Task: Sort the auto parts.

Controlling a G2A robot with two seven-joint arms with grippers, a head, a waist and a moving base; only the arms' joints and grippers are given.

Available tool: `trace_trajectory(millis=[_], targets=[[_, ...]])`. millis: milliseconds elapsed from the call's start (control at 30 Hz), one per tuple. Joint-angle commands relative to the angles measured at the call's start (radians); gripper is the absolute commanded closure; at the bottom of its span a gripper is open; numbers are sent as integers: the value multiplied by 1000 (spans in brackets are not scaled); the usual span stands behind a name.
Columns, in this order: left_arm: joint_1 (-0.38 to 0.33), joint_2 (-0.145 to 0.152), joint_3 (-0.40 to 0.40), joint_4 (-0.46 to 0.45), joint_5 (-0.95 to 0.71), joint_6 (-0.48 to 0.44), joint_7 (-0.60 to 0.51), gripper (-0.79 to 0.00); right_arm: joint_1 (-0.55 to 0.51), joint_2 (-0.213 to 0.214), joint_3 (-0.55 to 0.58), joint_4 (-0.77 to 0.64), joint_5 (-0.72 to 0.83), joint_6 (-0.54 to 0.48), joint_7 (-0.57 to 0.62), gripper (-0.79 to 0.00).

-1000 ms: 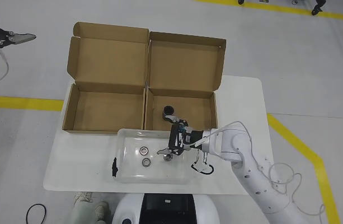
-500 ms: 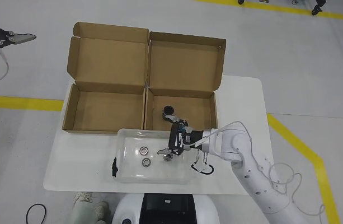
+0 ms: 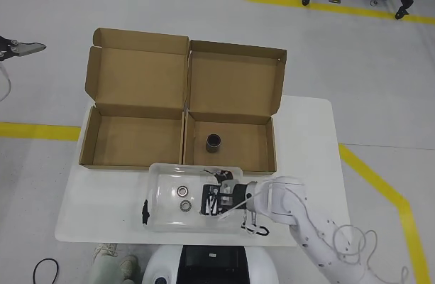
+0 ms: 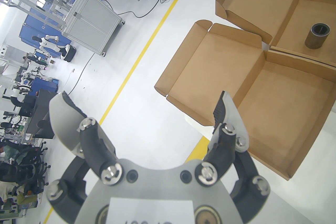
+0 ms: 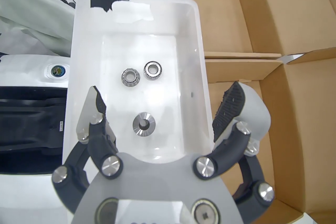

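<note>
Clear plastic bin (image 5: 199, 30) w/ two ribbed bearings (image 5: 130, 77), one conical steel ring (image 5: 143, 124).

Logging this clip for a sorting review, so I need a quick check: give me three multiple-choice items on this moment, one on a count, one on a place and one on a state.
1. How many metal parts lie in the clear bin?
A. one
B. three
C. six

2. Where is the dark cylinder?
A. in the clear bin
B. in the cardboard box on the robot's right
C. held between fingers

3. What state is the right gripper in?
A. open, above the clear bin
B. shut on a part
C. shut on the dark cylinder

Answers:
1 B: two bearings and a cone-shaped piece lie on the bin floor.
2 B: it stands upright on that box's floor.
3 A: its fingers are spread wide with nothing between them.
</note>
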Motion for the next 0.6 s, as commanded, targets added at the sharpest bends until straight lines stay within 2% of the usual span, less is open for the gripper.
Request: trace_trajectory(millis=[0,333,567], targets=[[0,0,0,0,0,0,0,-785,-10,2,-6,-6,-1,5,29,-785],[0,0,0,0,0,0,0,-785,-2,1,-49,50,23,43,188,-785],[0,0,0,0,0,0,0,-785,51,-15,-102,136,92,57,225,-776]])
